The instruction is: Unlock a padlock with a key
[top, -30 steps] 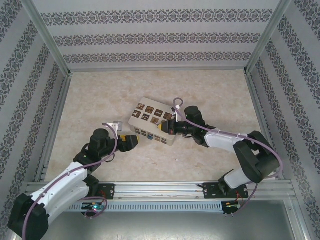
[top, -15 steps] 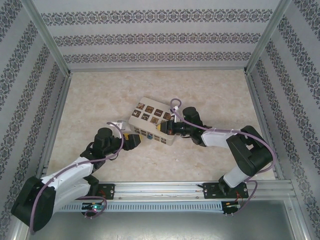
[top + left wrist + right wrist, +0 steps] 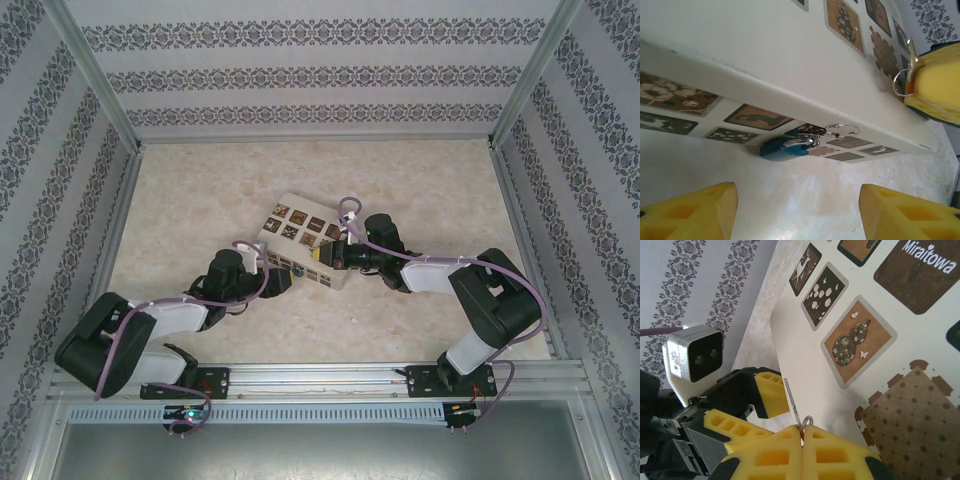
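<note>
Left wrist view shows us the left tool (image 3: 800,215) with its yellow pads (image 3: 695,210) standing wide apart and nothing between them. It faces the teal padlock (image 3: 785,148), which hangs low on the tiled side wall of the cream box (image 3: 765,60), just above the table (image 3: 805,185). From the right wrist we see the right tool (image 3: 802,442) pressed together on the head of the key (image 3: 791,400), whose thin blade sticks out just beside the box's edge.
</note>
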